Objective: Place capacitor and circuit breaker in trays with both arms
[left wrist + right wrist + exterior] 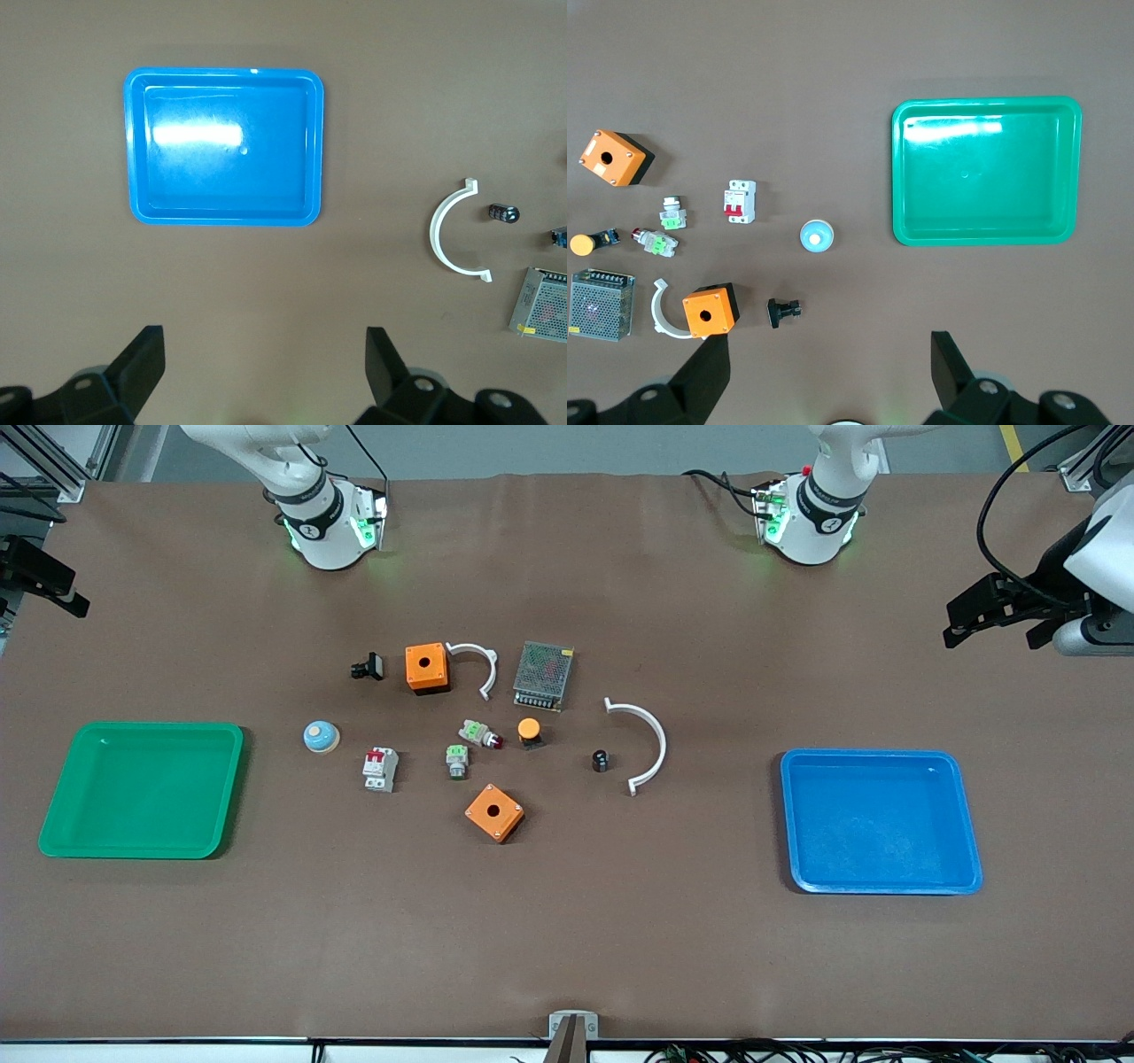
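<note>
Nearest the front camera among the scattered parts lies an orange square box with a round hole (494, 812), tilted on the brown bench (567, 939). A little farther sits the circuit breaker, a small white-and-grey block with red switch levers (380, 769), toward the right arm's end of the cluster, with the shallow green plastic tray (142, 789) well apart at that end. At about the same depth, toward the left arm's end, lies the capacitor, a tiny black cylinder with a silvery end (601, 761), just inside the curve of a white plastic arc clip (645, 744); the shallow blue plastic tray (881, 821) is well apart at that end.

The likely trouble is a mistaken pick. The capacitor is small and dark, and the orange-capped black button (530, 732) sits near it; a descent slightly off could also catch the white arc and drag it along. The breaker has two small grey parts with green tops (457, 761) close by, so a wide approach might nudge them. The capacitor, lying on its side, could well roll away from a closing tool.

Both arms wait high above the bench, neither touching anything. The left tool (266, 372) looks straight down over bare bench beside the blue tray, its fingers spread wide. The right tool (831, 376) hangs over bare bench near the second orange box (710, 310), fingers likewise spread, holding nothing.
</note>
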`<state>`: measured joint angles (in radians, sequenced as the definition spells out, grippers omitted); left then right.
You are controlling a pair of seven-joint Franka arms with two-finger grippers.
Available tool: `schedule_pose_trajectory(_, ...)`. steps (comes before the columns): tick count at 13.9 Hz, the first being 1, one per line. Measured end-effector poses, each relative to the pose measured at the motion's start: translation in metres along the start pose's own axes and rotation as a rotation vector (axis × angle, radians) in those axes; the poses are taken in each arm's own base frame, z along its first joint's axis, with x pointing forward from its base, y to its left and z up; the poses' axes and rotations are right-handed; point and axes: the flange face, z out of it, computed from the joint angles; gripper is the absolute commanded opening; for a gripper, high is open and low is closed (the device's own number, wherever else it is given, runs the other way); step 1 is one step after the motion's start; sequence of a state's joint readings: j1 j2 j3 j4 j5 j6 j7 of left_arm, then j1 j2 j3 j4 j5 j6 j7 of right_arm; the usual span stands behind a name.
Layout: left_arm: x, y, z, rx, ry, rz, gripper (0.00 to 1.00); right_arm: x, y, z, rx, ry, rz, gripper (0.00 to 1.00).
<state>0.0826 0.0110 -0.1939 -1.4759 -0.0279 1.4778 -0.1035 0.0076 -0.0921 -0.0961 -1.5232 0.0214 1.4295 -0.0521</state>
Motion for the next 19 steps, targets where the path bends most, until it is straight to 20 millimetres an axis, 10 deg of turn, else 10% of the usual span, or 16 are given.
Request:
schedule_pose_trajectory(5,0.028,0.058,0.070,-0.051,-0.117,-0.045,1.00,0.000,-0.001,0.009,0.001,-0.046,-0.001,1.00)
schedule_pose_trajectory(14,0.067,0.249,0.282,-0.074,-0.152,-0.269,1.00,0.083,0.013,0.130,-0.009,-0.153,-0.108,1.00)
schedule_pose_trajectory(19,0.045,0.329,0.348,-0.094,-0.115,-0.408,1.00,0.097,-0.038,0.166,-0.002,-0.115,-0.050,1.00)
